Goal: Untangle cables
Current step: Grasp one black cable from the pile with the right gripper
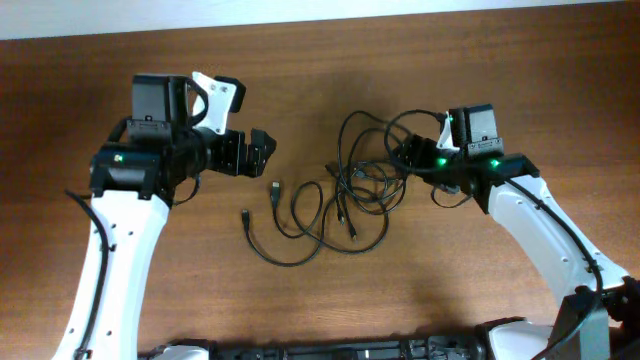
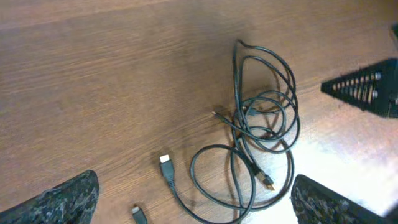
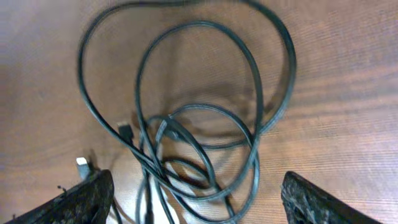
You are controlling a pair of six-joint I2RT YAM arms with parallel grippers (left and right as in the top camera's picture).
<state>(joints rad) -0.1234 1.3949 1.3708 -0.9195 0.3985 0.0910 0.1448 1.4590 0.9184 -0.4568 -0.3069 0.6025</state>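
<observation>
Pre-grasp: right hand (image 1: 411, 153) spread, hovering at the edge of the cables (image 1: 352, 190); left hand (image 1: 262, 151) spread, well clear of them. Next, I'd pinch one outer loop and draw it off the knot.

Cables (image 1: 350, 200) between left gripper (image 1: 262, 152) and right gripper (image 1: 408, 155), bare table (image 1: 320, 60) on far and near sides, open strip left of end plug (image 1: 276, 187), right gripper over loops.
</observation>
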